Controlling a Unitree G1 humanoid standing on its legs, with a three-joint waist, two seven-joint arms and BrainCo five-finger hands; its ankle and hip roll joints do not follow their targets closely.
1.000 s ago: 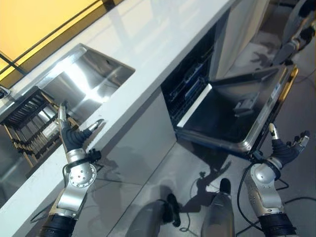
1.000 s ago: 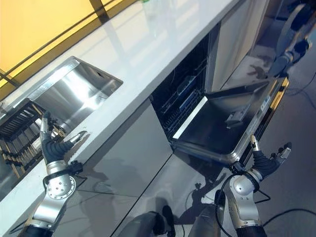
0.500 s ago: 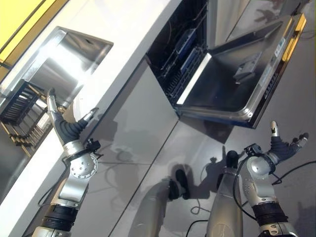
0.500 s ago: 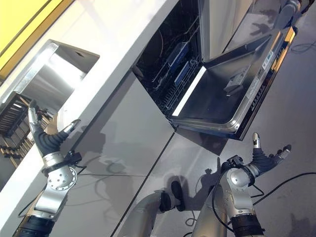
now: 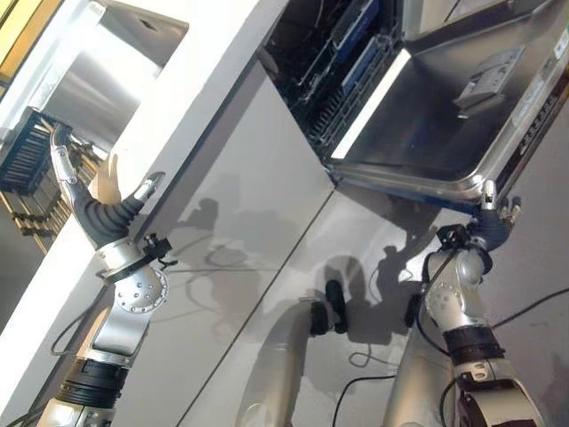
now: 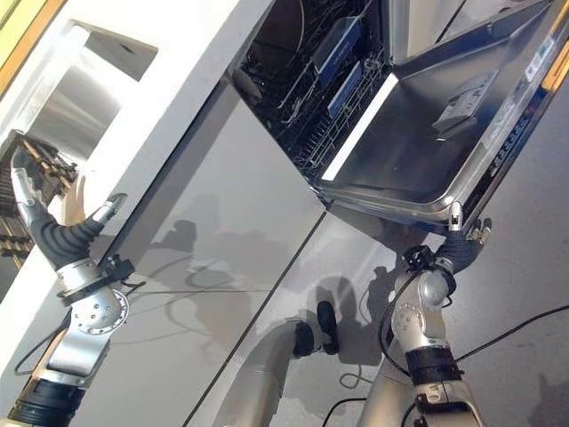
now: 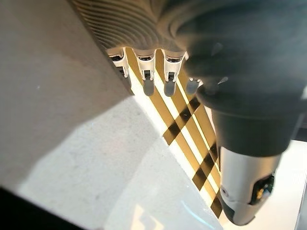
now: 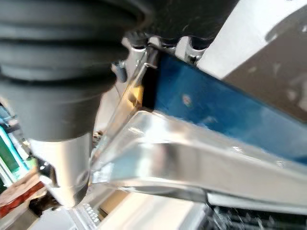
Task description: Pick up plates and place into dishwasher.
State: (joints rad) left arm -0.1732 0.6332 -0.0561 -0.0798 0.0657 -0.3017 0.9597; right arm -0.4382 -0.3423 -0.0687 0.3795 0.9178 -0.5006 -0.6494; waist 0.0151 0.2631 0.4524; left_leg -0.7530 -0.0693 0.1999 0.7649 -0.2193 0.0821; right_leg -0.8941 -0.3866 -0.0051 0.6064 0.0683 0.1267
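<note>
Steel dishwasher door (image 5: 444, 124) hangs open with the right robot hand (image 6: 458, 242) at its edge, grip unreadable, so the open, empty left robot hand (image 5: 98, 209) should reach carefully over the counter (image 5: 191, 116) toward the dark rack (image 5: 36, 156), where any plates can't be made out.

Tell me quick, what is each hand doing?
Left hand: open, holding nothing.
Right hand: at the dishwasher door edge, grip cannot be told.

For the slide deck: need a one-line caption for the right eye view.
Left hand raised open beside the white counter; right hand at the open dishwasher door's edge.
</note>
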